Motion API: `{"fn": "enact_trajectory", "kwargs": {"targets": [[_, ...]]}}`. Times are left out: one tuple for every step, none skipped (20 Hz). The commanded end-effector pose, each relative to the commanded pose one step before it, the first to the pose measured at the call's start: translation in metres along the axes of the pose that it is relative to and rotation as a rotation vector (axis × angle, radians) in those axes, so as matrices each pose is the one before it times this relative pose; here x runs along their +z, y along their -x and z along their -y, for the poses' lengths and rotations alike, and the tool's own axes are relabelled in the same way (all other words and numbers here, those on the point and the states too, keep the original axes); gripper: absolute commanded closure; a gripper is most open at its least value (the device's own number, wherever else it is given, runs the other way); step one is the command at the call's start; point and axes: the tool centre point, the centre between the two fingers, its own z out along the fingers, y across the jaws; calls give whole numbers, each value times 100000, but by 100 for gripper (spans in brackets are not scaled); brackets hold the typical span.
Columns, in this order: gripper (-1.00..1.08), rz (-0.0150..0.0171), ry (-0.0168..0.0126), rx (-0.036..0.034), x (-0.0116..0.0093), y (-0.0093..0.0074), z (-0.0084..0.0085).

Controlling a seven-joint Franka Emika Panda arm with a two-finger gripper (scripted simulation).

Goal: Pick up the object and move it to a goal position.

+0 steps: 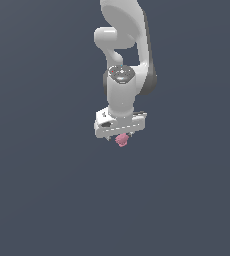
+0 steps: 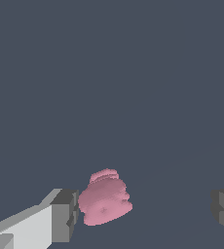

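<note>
The object [image 1: 121, 141] is a small pink, lumpy, ridged item that shows just under the white hand in the exterior view. In the wrist view the object [image 2: 104, 202] lies between the two grey fingertips, close beside one fingertip [image 2: 64, 215] and well apart from the other. My gripper [image 2: 144, 212] stands open, far wider than the object, with nothing clamped. Seen from outside, the gripper [image 1: 120, 136] points straight down over the object, and its fingers are mostly hidden by the hand.
A plain dark grey surface [image 1: 47, 190] fills both views. The white arm [image 1: 122, 40] rises above the gripper toward the top of the exterior view. No other objects show.
</note>
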Motion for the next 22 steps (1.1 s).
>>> {"fn": "enact_trajectory", "kwargs": {"targets": [[-92,605,69,-7463,1029,932,503],[-92,238,7,-3073,412,371,239],[-92,223,-6,-2933,388,350,242],[-92,208,-17,-2778,363,328,241],[-92,193,-26,-2624,339,305,238],[-92,178,-33,-2469,315,283,233],[-92,163,-39,-2312,292,262,226],[-92,149,-42,-2155,270,241,218],[-92,136,-45,-1999,248,220,208],[-92,122,-46,-1841,226,200,197],[-92,110,-46,-1682,205,180,184],[-92,97,-44,-1522,184,161,170],[-92,86,-42,-1364,164,142,155],[-92,74,-39,-1203,144,124,139],[-92,64,-36,-1045,124,106,123],[-92,53,-31,-885,105,89,105],[-92,43,-26,-722,85,73,86],[-92,33,-21,-564,66,56,68],[-92,23,-15,-396,47,42,46],[-92,14,-9,-248,29,22,33],[-92,4,-3,-69,9,11,5],[-92,10,-10,493,-40,-42,-42]]}}
